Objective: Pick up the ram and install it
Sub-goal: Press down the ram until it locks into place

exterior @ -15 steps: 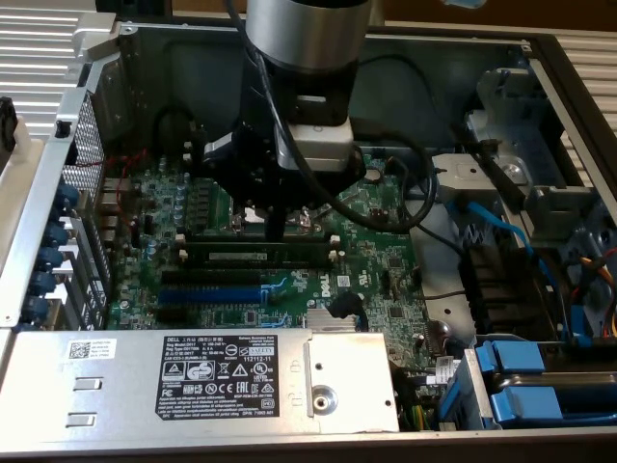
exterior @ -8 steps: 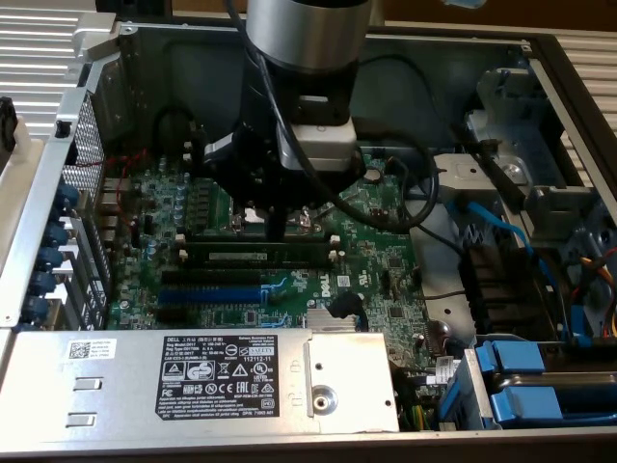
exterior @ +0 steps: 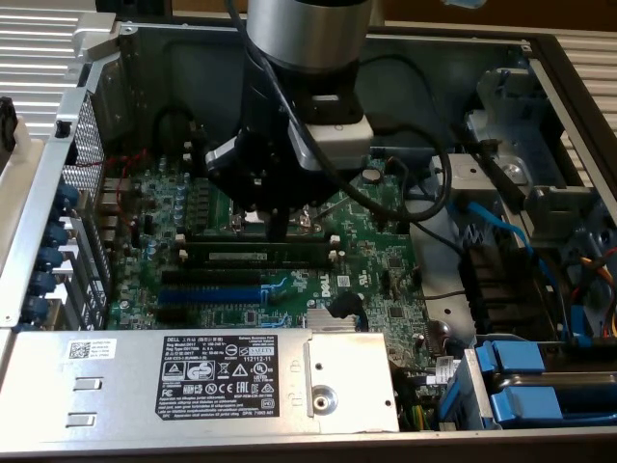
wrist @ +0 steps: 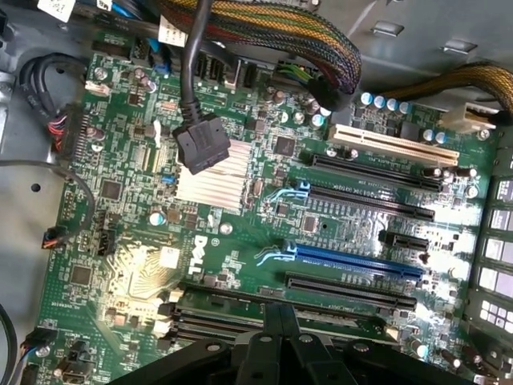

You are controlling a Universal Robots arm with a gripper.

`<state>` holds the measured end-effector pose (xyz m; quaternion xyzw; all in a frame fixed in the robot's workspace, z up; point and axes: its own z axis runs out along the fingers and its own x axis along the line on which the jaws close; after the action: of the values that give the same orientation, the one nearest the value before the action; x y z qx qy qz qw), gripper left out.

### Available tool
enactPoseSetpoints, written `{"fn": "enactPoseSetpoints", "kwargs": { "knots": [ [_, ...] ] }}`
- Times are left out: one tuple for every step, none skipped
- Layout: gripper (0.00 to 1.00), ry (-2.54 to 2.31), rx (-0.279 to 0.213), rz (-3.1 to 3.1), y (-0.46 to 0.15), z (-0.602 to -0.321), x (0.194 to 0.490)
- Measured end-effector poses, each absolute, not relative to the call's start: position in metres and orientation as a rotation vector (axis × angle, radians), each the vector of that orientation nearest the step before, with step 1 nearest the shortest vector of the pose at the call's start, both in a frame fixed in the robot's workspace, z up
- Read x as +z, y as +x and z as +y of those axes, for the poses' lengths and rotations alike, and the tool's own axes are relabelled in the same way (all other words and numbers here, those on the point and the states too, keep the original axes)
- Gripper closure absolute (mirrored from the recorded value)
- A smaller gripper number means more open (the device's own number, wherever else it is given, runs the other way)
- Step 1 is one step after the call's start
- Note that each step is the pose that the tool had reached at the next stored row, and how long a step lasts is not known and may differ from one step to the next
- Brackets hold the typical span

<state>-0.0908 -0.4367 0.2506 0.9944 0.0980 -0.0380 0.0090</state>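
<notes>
My fingers (exterior: 280, 228) are pressed together, with nothing between them, their tip bearing down on the top edge of the long, thin dark-green ram stick (exterior: 258, 255). The stick stands on edge in its black memory slot with white end clips on the green Dell motherboard (exterior: 376, 265). I judge this to be a seating push, since closed fingers make one firm pressing point.

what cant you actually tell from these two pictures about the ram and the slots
- Whether the ram is fully seated: exterior view, the arm covers the middle of the slots and the end clips are too small to read.
- The gripper tip's contact with the ram: exterior view, too dark to tell; log-shut jaws aside, touch is unclear.
- The memory slots: wrist view, the gripper's black body covers their lower part.
</notes>
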Motion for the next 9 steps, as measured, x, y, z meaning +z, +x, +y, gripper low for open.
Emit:
{"fn": "enactPoseSetpoints", "kwargs": {
  "knots": [
    [0.89, 3.105, -0.119, 0.320, -0.0908, -0.4367, 0.2506],
    [0.89, 3.104, -0.119, 0.327, -0.0908, -0.4367, 0.2506],
    [0.89, 3.103, -0.118, 0.332, -0.0907, -0.4367, 0.2506],
    [0.89, 3.103, -0.119, 0.334, -0.0908, -0.4367, 0.2506],
    [0.89, 3.103, -0.119, 0.334, -0.0908, -0.4367, 0.2506],
    [0.89, 3.103, -0.119, 0.334, -0.0908, -0.4367, 0.2506],
    [0.89, 3.103, -0.119, 0.334, -0.0908, -0.4367, 0.2506],
    [0.89, 3.103, -0.119, 0.334, -0.0908, -0.4367, 0.2506],
    [0.89, 3.103, -0.119, 0.334, -0.0908, -0.4367, 0.2506]
  ]
}}
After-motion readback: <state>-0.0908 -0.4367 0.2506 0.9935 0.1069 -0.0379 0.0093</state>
